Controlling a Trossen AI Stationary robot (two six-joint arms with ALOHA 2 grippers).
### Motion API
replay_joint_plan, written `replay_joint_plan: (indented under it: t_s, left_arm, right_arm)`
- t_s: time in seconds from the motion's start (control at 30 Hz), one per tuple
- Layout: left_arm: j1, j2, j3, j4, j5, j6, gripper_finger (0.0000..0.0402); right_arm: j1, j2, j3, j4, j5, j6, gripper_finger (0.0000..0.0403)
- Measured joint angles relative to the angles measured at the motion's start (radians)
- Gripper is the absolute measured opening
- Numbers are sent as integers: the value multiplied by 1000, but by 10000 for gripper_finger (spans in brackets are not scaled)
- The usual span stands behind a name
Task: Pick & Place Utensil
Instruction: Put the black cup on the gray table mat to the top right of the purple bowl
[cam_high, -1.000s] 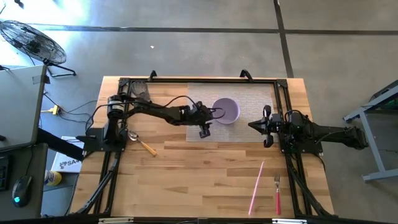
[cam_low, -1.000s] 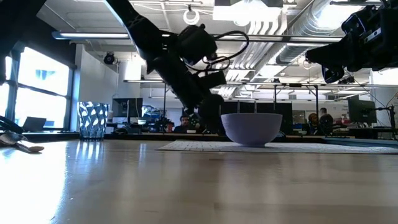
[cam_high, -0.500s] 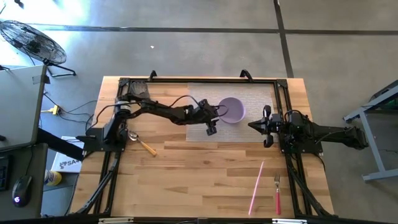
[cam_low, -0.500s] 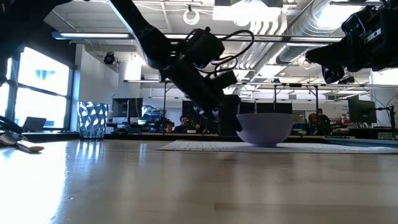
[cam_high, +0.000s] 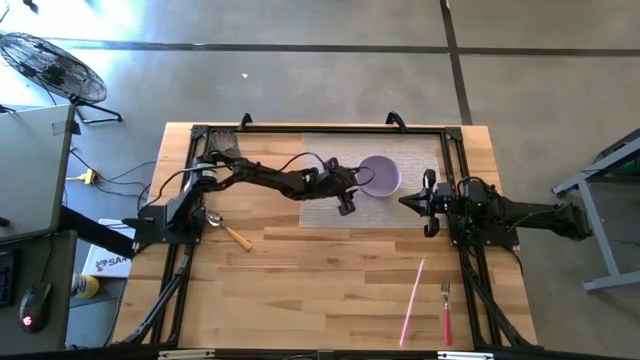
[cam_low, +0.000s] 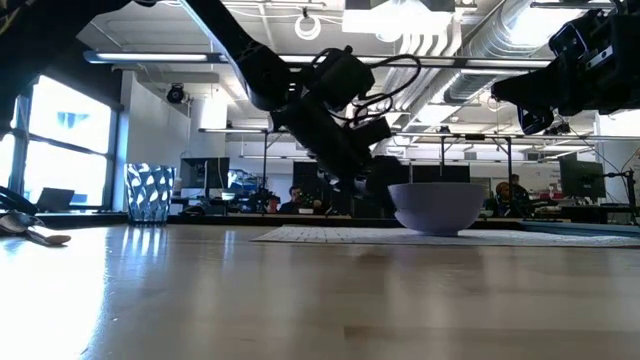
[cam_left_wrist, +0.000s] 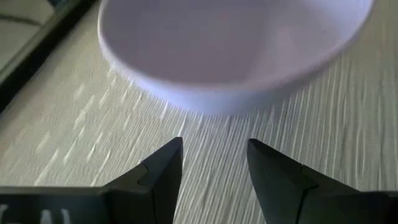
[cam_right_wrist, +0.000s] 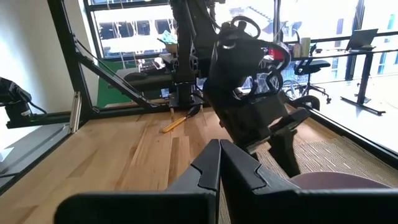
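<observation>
A: Which step is this?

B: Judging by the layout, no utensil is being picked yet. The left end effector (cam_high: 349, 205) is sitting low at centre frame in the high view, right beside the pale lavender round plastic bowl (cam_high: 379, 176) on the grey woven placemat (cam_high: 316, 150). Its fingers are standing partly apart with nothing between them; the left wrist view is showing the bowl (cam_left_wrist: 236, 50) just ahead of the tips, and I cannot tell whether they are touching it.

A: Right arm?

B: Parked at centre right of the high view, right end effector (cam_high: 431, 203) closed, empty.

A: Where are the utensils?

B: All on the bare wooden worktop (cam_high: 320, 290). A metal spoon with a wooden handle (cam_high: 228, 229) is lying at left of centre, near the left arm's base. A red-handled metal fork (cam_high: 446, 311) and a thin pink stick-like utensil (cam_high: 412, 301) are lying side by side at lower right, well apart from the bowl.

A: Bowl contents?

B: Looking empty from above and in the wrist view. The low view is showing only its outside (cam_low: 436, 206).

A: Next move?

B: My read: whichever arm goes needs to clear the bowl, travel to a utensil, open over the handle and come down square. The spoon is the nearer one for the left arm. The thin, flat handles are likely to need a low, centred pinch.
</observation>
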Motion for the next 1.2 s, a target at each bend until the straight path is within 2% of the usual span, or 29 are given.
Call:
replay_joint_plan:
  t_s: [0.2,0.3,0.57,0.73,0.87,1.0,1.1,1.2]
  left_arm:
    - [-1,-91,0,-222,-51,-80,172]
    - [-6,-159,-37,-327,-85,-105,153]
    - [-69,-479,-344,-347,-98,-213,48]
    - [-152,-706,-516,-365,-83,-322,16]
    - [-223,-856,-601,-448,-110,-433,12]
    - [-287,-953,-642,-685,-225,-559,17]
    - [-318,-999,-658,-866,-278,-689,41]
    - [-332,-1031,-675,-971,-315,-805,86]
  right_arm:
    - [0,0,0,0,0,0,3]
    - [0,0,0,0,0,0,3]
    - [0,0,0,-2,0,0,3]
    - [0,1,0,0,0,0,3]
    - [0,1,0,0,0,0,3]
    - [0,0,0,0,0,0,3]
    - [0,0,0,-1,0,0,2]
    - [0,0,0,-1,0,0,3]
